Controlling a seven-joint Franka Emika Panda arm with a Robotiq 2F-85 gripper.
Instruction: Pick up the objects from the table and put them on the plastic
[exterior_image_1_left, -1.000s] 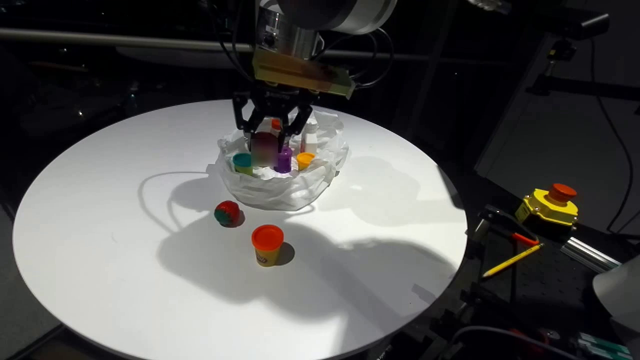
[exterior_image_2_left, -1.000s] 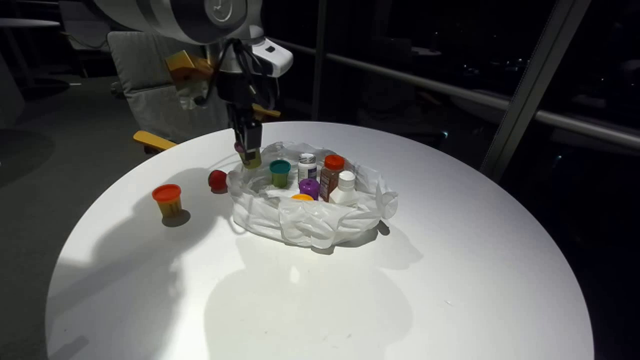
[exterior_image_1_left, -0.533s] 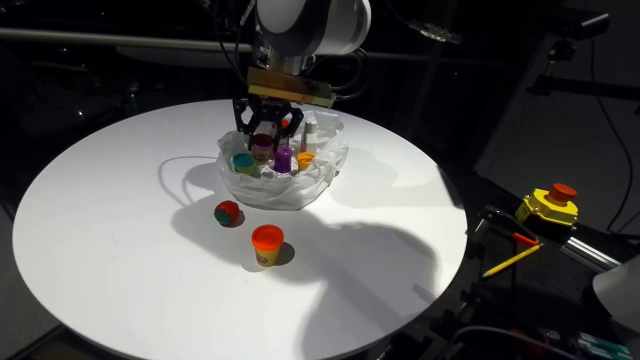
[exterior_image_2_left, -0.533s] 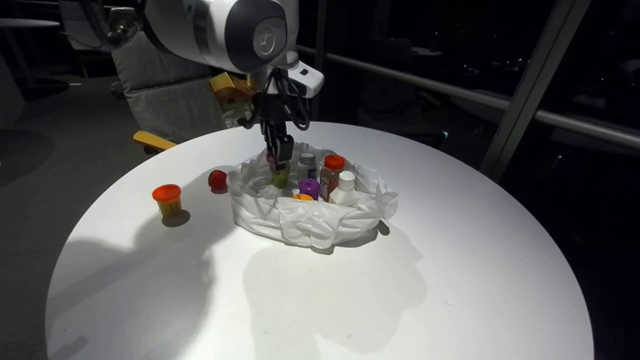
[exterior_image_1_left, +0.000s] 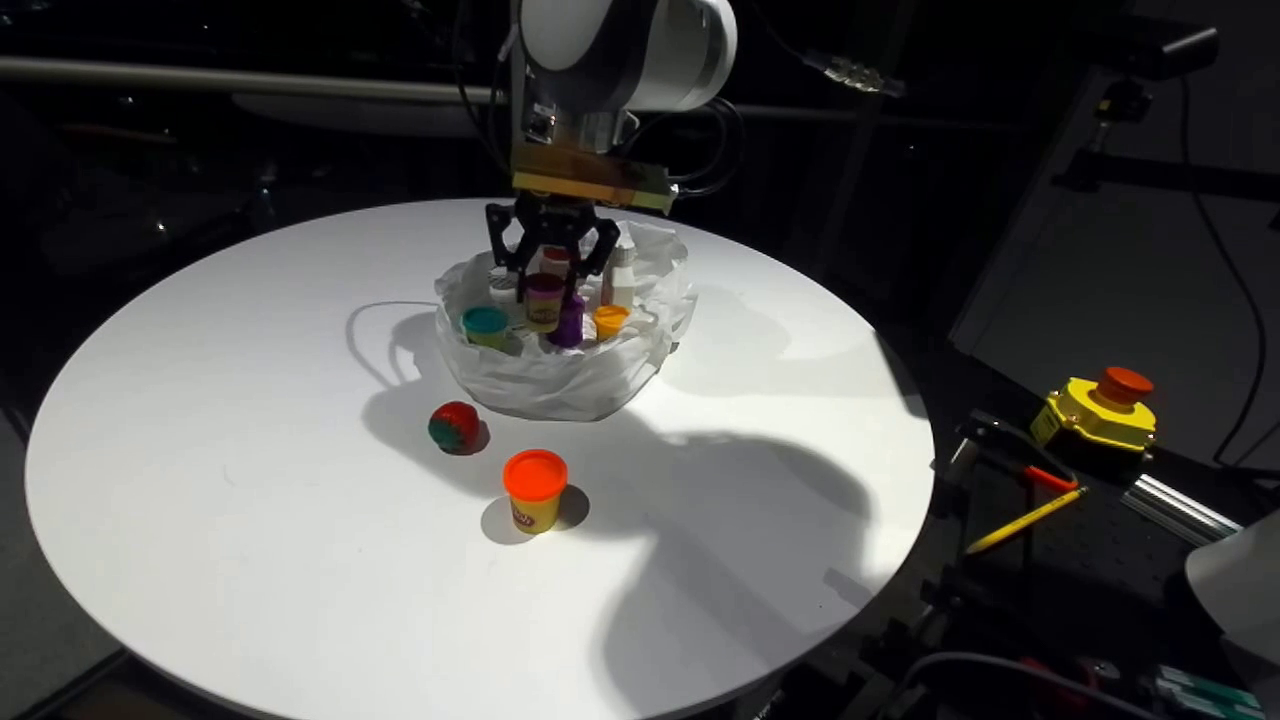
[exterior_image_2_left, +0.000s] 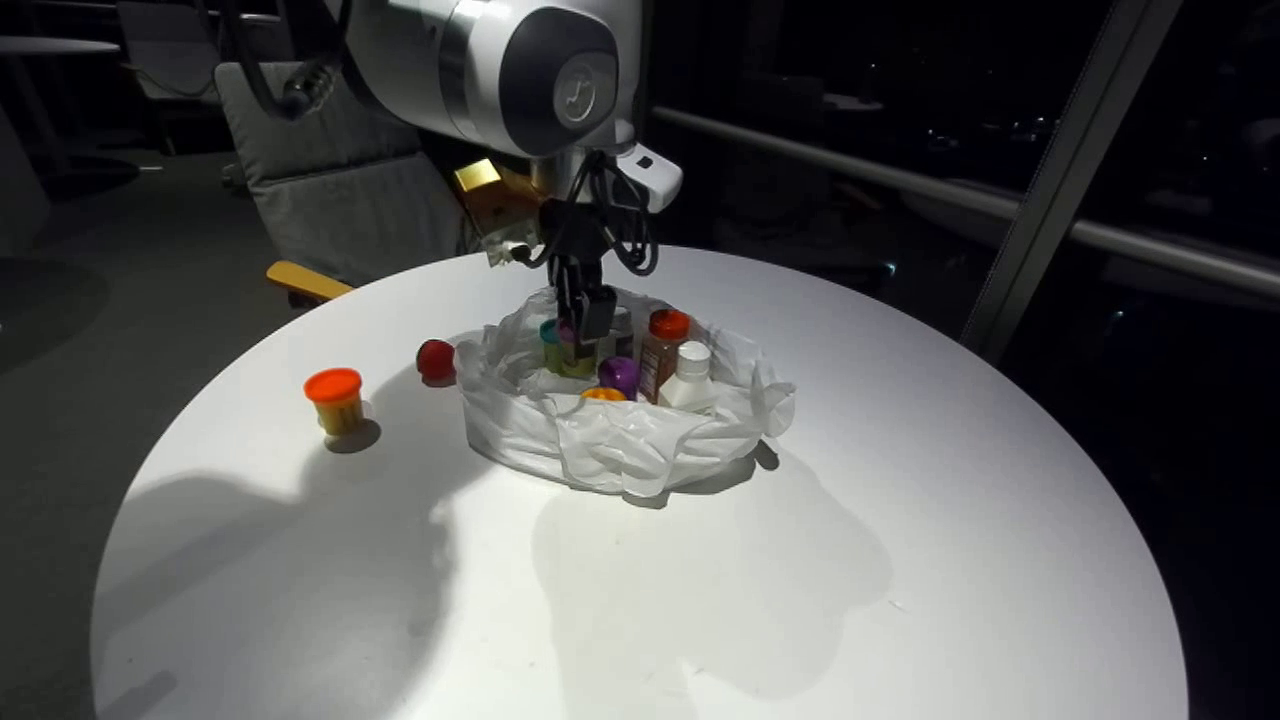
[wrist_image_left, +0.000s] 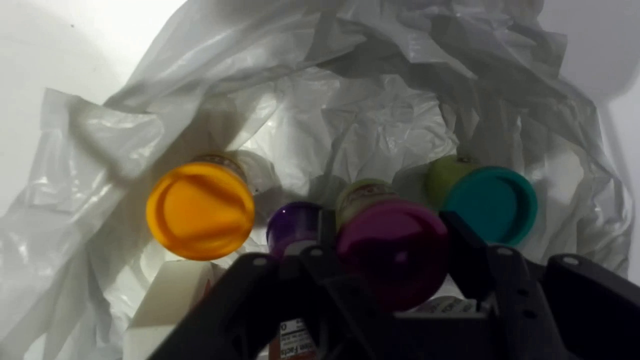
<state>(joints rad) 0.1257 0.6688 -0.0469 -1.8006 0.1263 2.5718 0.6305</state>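
Magenta-lidded cup and claw are both inside the ruffled wall of the plastic, its crumpled rim all around them. Outside that, white tabletop stretches broadly toward the camera in both exterior views, while the table's far edge lies closer to the plastic. On that white stretch I have a red-lidded cup standing upright and, nearer the plastic, a red strawberry with a green end.

I have the arm reaching in from above, the claw's fingers pointing down and pinching the magenta-lidded cup from two sides. Whether its base touches the plastic underneath, I cannot tell.

In the wrist view the pinched cup sits between a purple container and a teal-lidded cup (one fingertip is right by that teal lid), with an orange-lidded cup farther left. Bare wrinkled plastic shows above the lids there. Also inside the plastic I see a red-capped bottle, a white bottle beside it, and another bottle, mostly hidden by the claw.
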